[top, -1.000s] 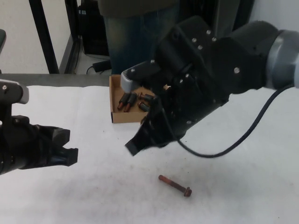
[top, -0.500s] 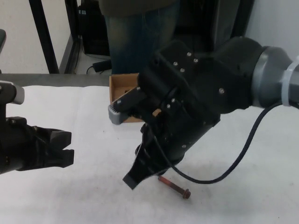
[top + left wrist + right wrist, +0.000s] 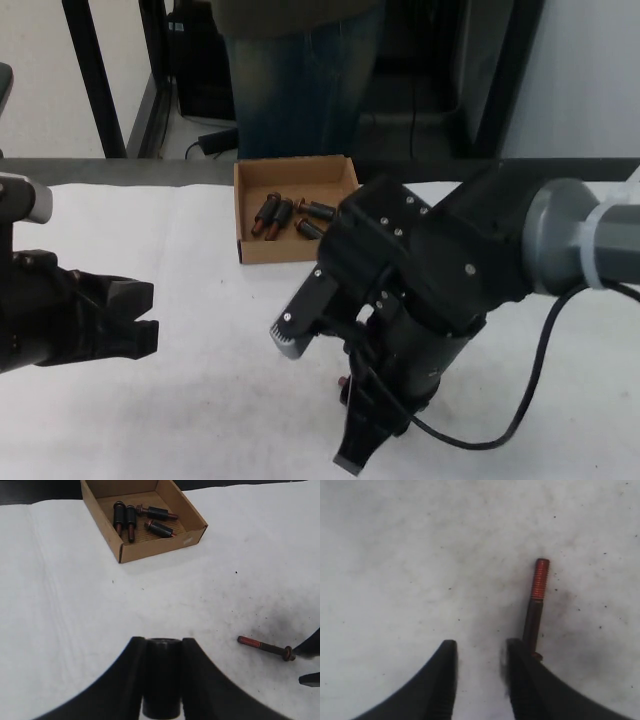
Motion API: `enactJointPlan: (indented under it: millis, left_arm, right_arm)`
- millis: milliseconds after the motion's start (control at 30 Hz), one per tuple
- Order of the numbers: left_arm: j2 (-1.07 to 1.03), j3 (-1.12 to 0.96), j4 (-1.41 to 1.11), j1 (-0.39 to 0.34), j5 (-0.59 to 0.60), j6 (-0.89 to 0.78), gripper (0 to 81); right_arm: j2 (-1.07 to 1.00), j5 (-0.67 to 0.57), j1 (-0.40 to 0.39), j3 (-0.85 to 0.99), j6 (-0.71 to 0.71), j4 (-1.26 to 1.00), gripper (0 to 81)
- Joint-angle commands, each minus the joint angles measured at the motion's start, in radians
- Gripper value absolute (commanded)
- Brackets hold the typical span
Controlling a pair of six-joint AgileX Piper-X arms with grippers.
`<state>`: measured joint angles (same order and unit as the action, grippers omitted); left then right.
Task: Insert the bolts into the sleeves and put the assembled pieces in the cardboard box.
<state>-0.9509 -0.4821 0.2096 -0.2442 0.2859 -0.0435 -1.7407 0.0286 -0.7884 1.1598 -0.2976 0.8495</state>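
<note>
Looks like the bolt-picking step — right tool (image 3: 480,677) low over the white tabletop (image 3: 395,555), fingers apart with nothing between them, just beside the bolt (image 3: 536,605). Not lined up yet: bolt lying flat outside one finger, head end close against it. Probably calls for a small slide sideways to get both fingers around the shank, then a squeeze and a lift. Left tool (image 3: 162,645) clamped on a sleeve (image 3: 161,680), well apart from the bolt. Bolt thin and hard, reddish threads at the tip, darker toward the head — likely to roll. Sleeve black, smooth, shaped like a short tube. Brown cardboard box (image 3: 160,547) open on top, four finished pieces (image 3: 124,516) lying inside.
</note>
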Motion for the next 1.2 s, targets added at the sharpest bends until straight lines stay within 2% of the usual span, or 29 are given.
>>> enactJointPlan:
  millis: [0,133,467,700,767,800,867,933,1167]
  left_arm:
    - [0.004,0.001,-0.004,0.002,0.0,-0.003,0.8]
    - [0.004,0.001,-0.004,0.002,0.0,-0.003,0.8]
    - [0.004,0.001,-0.004,0.002,0.0,-0.003,0.8]
    - [0.004,0.001,-0.004,0.002,0.0,-0.003,0.8]
    - [0.004,0.001,-0.004,0.002,0.0,-0.003,0.8]
    - [0.004,0.001,-0.004,0.002,0.0,-0.003,0.8]
    - [0.004,0.001,-0.004,0.002,0.0,-0.003,0.8]
    - [0.004,0.001,-0.004,0.002,0.0,-0.003,0.8]
    - [0.004,0.001,-0.004,0.002,0.0,-0.003,0.8]
  right_arm:
    - [-0.02,0.035,0.004,-0.004,-0.031,-0.027,32.8]
    - [-0.05,0.103,0.004,-0.004,-0.068,-0.06,38.2]
    - [-0.107,0.155,0.004,-0.004,-0.101,-0.086,38.3]
    - [-0.159,0.177,0.047,-0.004,-0.135,-0.11,38.2]
    - [-0.171,0.177,0.062,-0.004,-0.149,-0.102,34.9]
    - [-0.176,0.177,0.07,-0.004,-0.157,-0.1,30.5]
    - [-0.176,0.177,0.08,-0.004,-0.161,-0.097,18.3]
    - [-0.174,0.177,0.085,-0.004,-0.161,-0.096,1.9]
    - [-0.16,0.167,0.082,0.02,-0.159,-0.09,0.3]
